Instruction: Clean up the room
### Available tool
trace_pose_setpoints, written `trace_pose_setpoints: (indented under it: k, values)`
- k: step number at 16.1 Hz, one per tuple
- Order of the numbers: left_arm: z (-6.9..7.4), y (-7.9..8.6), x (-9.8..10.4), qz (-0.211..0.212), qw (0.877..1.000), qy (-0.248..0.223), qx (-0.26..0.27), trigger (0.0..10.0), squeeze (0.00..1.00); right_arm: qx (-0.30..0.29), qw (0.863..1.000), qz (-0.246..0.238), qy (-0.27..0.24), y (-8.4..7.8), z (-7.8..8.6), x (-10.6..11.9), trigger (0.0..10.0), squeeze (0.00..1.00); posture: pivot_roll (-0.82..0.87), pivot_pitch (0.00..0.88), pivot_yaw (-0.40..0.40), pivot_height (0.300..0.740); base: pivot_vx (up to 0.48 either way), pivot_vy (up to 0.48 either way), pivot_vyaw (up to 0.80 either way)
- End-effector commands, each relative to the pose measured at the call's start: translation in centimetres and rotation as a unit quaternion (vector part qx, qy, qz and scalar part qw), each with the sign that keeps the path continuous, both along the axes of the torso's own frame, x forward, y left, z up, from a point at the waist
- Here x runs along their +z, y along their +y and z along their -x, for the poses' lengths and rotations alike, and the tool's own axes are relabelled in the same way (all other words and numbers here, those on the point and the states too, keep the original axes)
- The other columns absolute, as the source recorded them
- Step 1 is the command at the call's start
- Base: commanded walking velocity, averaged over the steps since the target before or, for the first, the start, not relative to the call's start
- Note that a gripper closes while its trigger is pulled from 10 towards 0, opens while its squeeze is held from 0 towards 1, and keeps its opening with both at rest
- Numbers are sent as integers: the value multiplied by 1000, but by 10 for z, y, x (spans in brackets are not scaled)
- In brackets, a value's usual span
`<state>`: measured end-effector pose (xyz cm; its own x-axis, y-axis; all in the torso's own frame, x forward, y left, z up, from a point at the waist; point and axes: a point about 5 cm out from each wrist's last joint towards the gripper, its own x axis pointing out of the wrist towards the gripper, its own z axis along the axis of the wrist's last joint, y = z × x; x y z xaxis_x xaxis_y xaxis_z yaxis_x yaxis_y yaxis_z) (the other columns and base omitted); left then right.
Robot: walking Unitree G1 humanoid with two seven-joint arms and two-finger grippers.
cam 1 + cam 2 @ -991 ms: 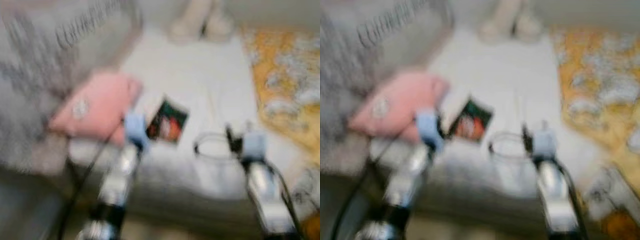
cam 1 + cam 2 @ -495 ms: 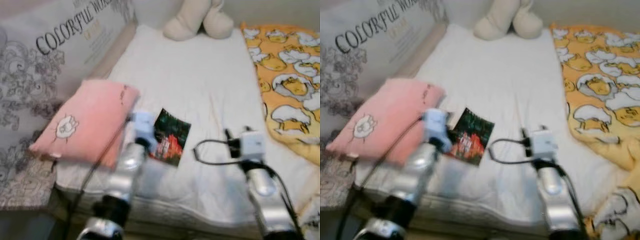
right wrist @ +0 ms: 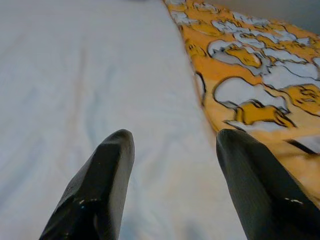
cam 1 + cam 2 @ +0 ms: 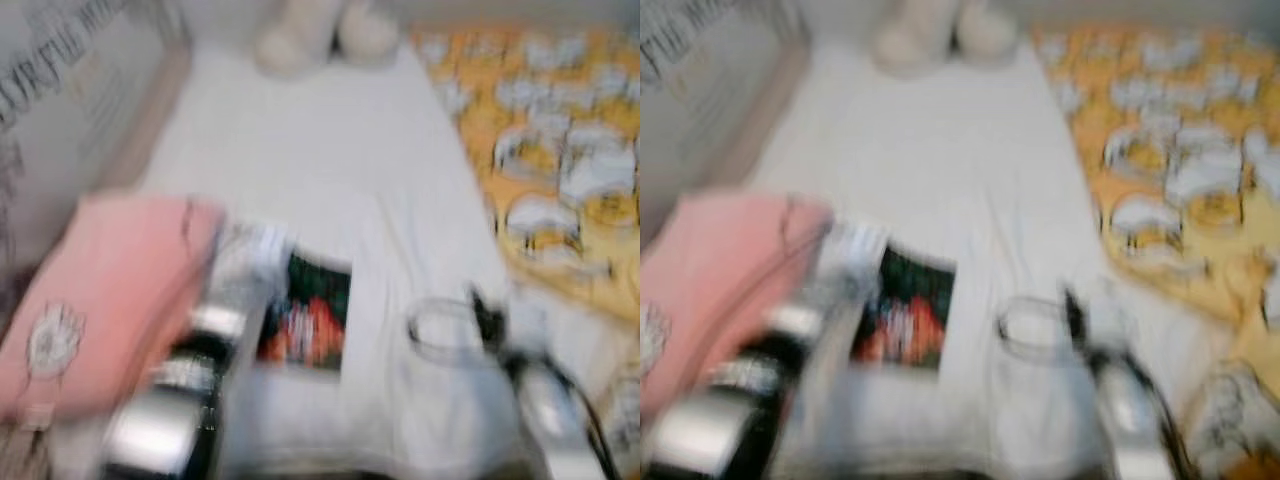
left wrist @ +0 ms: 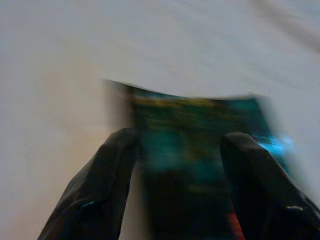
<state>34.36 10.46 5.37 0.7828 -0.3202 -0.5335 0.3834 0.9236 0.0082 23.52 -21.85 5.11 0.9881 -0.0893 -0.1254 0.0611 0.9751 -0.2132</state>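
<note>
On the bed [image 4: 300, 150] our left pincer [image 5: 177, 165] hung wide over the booklet [image 4: 306, 323], not yet grasped. Our right pincer [image 3: 172, 175] gaped, empty.

Open end effector [image 3: 172, 172] above white sheet [image 3: 85, 85]

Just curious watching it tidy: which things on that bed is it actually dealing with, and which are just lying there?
In hand:
- dark booklet
- left gripper, open, pointed at it

Lying about:
- pink pillow
- yellow blanket
- plush toy
- right gripper, open over the sheet
</note>
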Motion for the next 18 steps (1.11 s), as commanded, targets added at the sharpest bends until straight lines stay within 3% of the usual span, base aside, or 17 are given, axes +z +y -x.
trace_pose_setpoints:
  k: [1, 5, 7, 9, 12, 14, 18]
  values:
    - [0, 31, -5, -16, 999, 19, 39, 10000, 0, 11, 1000, -5, -12, 8, -2, 5, 10000, 0, -251, 30, 33, 740, 0, 0, 0]
    - [-8, 54, 3, -48, 995, -10, 82, 10000, 0, 8, 1000, -4, -1, 5, 4, 4, 10000, 0, -253, 47, 32, 740, 0, 0, 0]
    - [-19, 54, 22, 5, 992, -65, 108, 10000, 0, 12, 1000, -2, 4, 5, 6, 4, 10000, 0, -247, 53, 21, 740, 0, 0, 0]
    - [-19, 52, 23, 17, 993, -63, 101, 10000, 0, 17, 1000, 1, 11, 4, 6, 3, 10000, 0, -237, 58, 13, 740, 0, 0, 0]
    - [-12, 51, 11, -35, 994, -63, 81, 10000, 0, 25, 1000, 4, 15, 4, 5, 4, 10000, 0, -232, 67, -4, 740, 0, 0, 0]
    - [-13, 44, 15, -67, 990, -110, 63, 10000, 0, 34, 999, 3, 13, 4, 8, 7, 10000, 0, -238, 94, -23, 740, 0, 0, 0]
    - [-20, 33, 25, -69, 985, -145, 57, 10000, 0, 50, 998, 15, 47, -2, 42, 4, 10000, 0, -294, 167, -44, 740, 0, 0, 0]
